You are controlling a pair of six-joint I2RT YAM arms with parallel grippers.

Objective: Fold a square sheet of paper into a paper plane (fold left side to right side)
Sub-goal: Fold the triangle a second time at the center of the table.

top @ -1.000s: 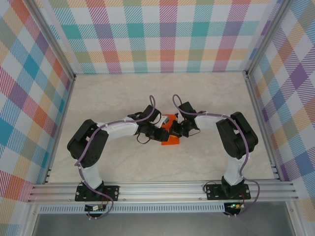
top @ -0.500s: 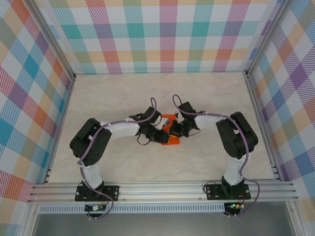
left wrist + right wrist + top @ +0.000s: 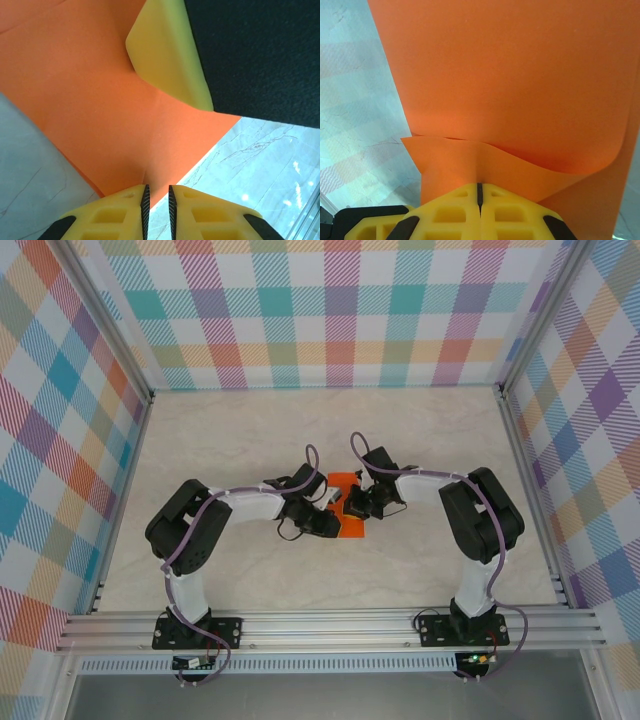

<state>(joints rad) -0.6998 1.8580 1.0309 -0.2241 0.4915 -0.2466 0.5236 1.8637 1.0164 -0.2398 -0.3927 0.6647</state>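
1. Top external view: the square sheet of paper [image 3: 349, 529] lies on the pale marble table [image 3: 250, 430], near the middle and slightly towards the near edge. Both arms bend inwards over it. The left gripper [image 3: 328, 504] is at the sheet's left side and the right gripper [image 3: 353, 502] at its right side, close together. Their heads hide much of the orange paper, and from this height I cannot tell how either pair of jaws stands.

2. Left wrist view: the left gripper [image 3: 158, 187] has its jaws narrow, with a thin slit between the yellow fingers. A corner of the square sheet of paper [image 3: 90, 90] points into that slit, and a faint crease runs up from it. I cannot tell whether the jaws actually bite the paper. Further along the sheet, a yellow pad [image 3: 167, 55] on a black finger of the right gripper presses against the orange surface. The table [image 3: 260, 160] shows on both sides.

3. Right wrist view: the right gripper [image 3: 480, 186] is fully closed, its yellow fingers meeting in a hairline seam. It pinches an edge of the square sheet of paper [image 3: 510, 70]. That edge rises as a curled flap above the flat part, which fills the upper view. The table [image 3: 355, 90] shows to the left.
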